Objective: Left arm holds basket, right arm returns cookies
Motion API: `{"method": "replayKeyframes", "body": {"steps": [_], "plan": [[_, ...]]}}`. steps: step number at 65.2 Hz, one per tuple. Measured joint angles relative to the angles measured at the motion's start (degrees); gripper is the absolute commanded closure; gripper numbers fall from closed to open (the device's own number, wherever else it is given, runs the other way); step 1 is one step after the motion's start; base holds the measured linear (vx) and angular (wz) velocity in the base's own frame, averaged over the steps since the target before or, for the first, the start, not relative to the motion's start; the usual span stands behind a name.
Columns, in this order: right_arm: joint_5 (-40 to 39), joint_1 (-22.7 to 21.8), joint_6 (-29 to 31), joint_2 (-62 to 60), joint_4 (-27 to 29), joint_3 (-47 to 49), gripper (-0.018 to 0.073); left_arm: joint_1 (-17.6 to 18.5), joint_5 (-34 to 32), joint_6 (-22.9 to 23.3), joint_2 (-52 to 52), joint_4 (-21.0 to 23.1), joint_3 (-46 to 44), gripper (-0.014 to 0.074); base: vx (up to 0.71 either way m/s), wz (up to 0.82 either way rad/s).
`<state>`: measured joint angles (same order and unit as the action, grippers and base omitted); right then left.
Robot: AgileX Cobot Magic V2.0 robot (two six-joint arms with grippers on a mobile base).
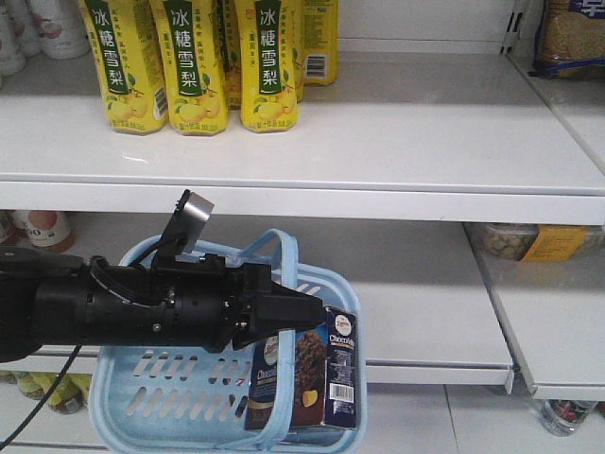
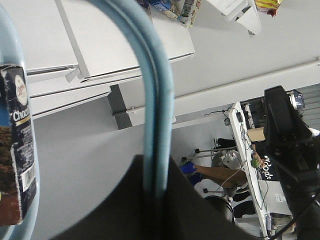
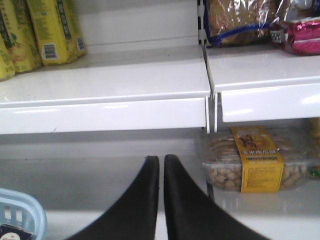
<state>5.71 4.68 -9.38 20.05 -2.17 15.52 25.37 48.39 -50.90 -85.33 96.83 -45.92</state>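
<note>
The light blue basket (image 1: 123,378) hangs in front of the lower shelf. My left gripper (image 1: 301,312) is shut on the basket's arched handles (image 1: 284,251). In the left wrist view both handle bars (image 2: 157,100) run down into my left gripper (image 2: 156,160). The cookies (image 1: 307,369) stand upright in the basket's right end, and the box also shows at the left edge (image 2: 17,145). My right gripper (image 3: 161,158) is shut with nothing in it, facing the lower shelf, right of and above a basket corner (image 3: 22,207). The right arm is outside the front view.
Several yellow drink cartons (image 1: 189,57) stand on the upper shelf (image 1: 378,180). A clear tub of snacks with a yellow label (image 3: 250,160) sits on the lower shelf, right of my right gripper. Snack bags (image 3: 240,20) lie above it, past the shelf divider (image 3: 210,100).
</note>
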Motion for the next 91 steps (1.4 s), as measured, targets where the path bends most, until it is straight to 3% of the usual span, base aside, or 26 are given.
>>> {"method": "replayKeyframes", "body": {"steps": [29,37,67,81,91], "plan": [[-1.03,0.0,-0.06,9.12,0.32,0.43,0.054,0.0,0.0,0.0,0.0,0.0,0.0,0.0602,0.0,0.0],[-1.84,0.0,-0.06,9.12,0.14,0.43,0.0473,0.0,0.0,0.0,0.0,0.0,0.0,0.0602,0.0,0.0],[-1.94,0.0,-0.06,9.12,0.1,0.43,0.0074,0.0,0.0,0.0,0.0,0.0,0.0,0.0602,0.0,0.0],[-1.94,0.0,-0.06,9.12,0.78,0.43,0.0022,0.0,0.0,0.0,0.0,0.0,0.0,0.0602,0.0,0.0],[0.07,0.0,-0.55,11.95,6.71,1.19,0.0024,0.0,0.0,0.0,0.0,0.0,0.0,0.0602,0.0,0.0]]}}
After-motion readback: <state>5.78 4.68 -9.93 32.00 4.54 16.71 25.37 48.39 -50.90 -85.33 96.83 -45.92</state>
